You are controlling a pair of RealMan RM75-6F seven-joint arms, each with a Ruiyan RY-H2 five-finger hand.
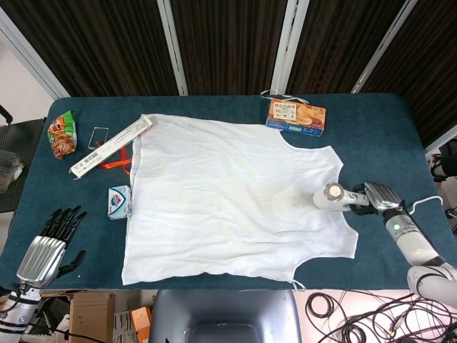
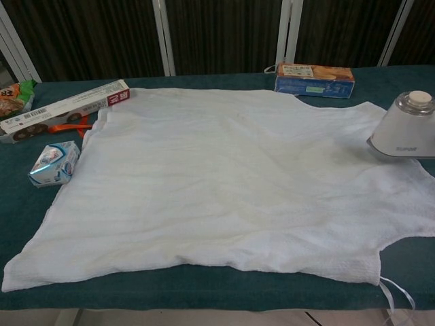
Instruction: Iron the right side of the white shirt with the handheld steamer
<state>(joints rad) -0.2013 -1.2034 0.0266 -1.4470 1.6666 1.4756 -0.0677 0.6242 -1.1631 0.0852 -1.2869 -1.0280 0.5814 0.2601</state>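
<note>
The table (image 1: 385,121) fills the scene, dark blue, and spread flat across it is one white shirt (image 1: 228,193), its long sides running left to right from where I stand. One handheld steamer (image 1: 333,195) is held soleplate-down just above the shirt's right edge, by the armhole — in the chest view only its white body shows at the frame's border. The right hand (image 1: 376,196) is clenched round the steamer's handle, so the tool lies directly inboard of that hand, handle pointing back along the forearm, nose aimed at the cloth. I'd say any next pass has to run leftward onto the fabric, since there's hardly any shirt left beyond it. The left hand (image 1: 51,239) hangs off the near left corner, fingers spread, holding nothing, well apart from the shirt — no contest over which arm is nearer. Smaller bits: one biscuit box (image 1: 296,116) at the far edge, one long carton (image 1: 111,146), one snack bag (image 1: 61,133), one small blue packet (image 1: 119,201).
</note>
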